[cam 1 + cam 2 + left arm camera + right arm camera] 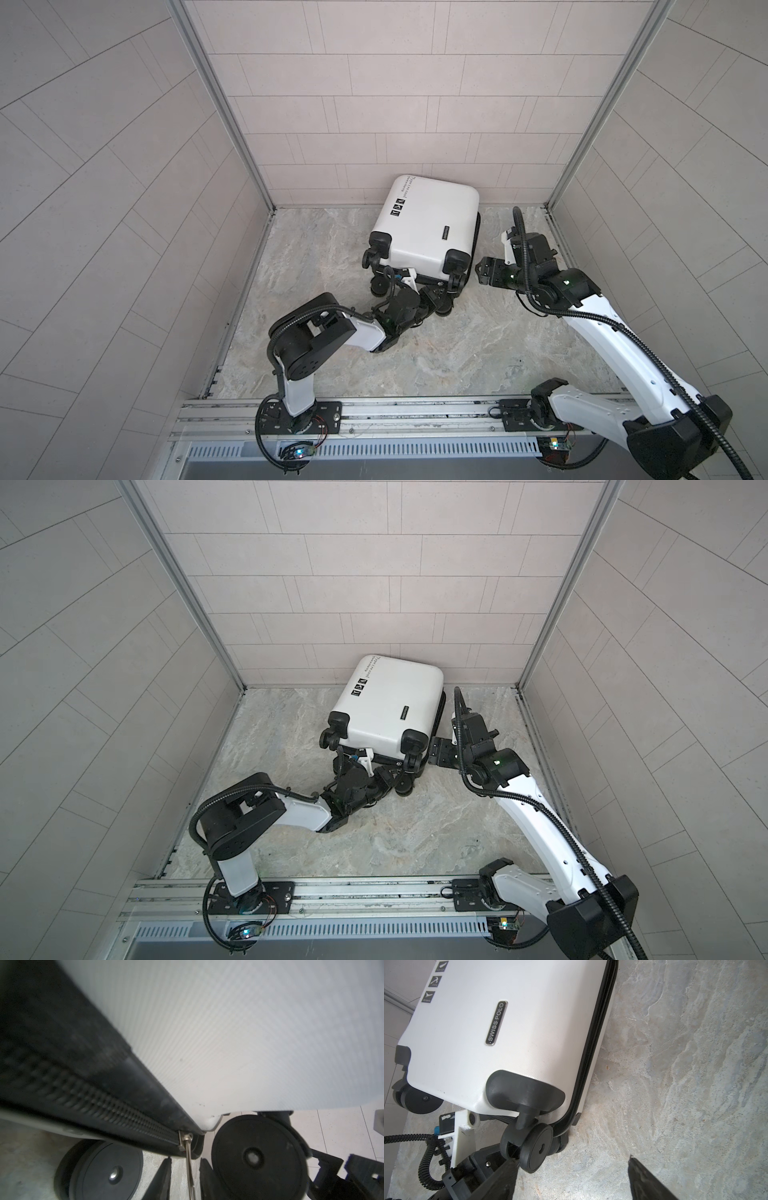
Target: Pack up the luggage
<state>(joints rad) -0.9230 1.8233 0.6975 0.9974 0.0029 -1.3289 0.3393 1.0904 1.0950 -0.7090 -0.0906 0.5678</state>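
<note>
The luggage (428, 216) has a white, finely ribbed shell, black wheels (539, 1147), a black zip (592, 1043), 3 black stickers (435, 981) and black script (409, 183). The floor (478, 340) is marbled grey-beige. The walls (415, 83) are pale grey, staggered tiles. The arms (602, 332) are white and black.

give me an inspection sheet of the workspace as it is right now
surface: marbled grey floor
job's things: white luggage lying shell-up near the back wall, wheels toward the arms; zip closed along the visible side
clutter: nothing seen
end effectors: left end effector open, fingers either side of the zipper pull; right end effector open, empty, beside a wheel
cables: black corrugated conduit along each arm
surroundings: tiled walls, aluminium posts, mounting rail in front
</note>
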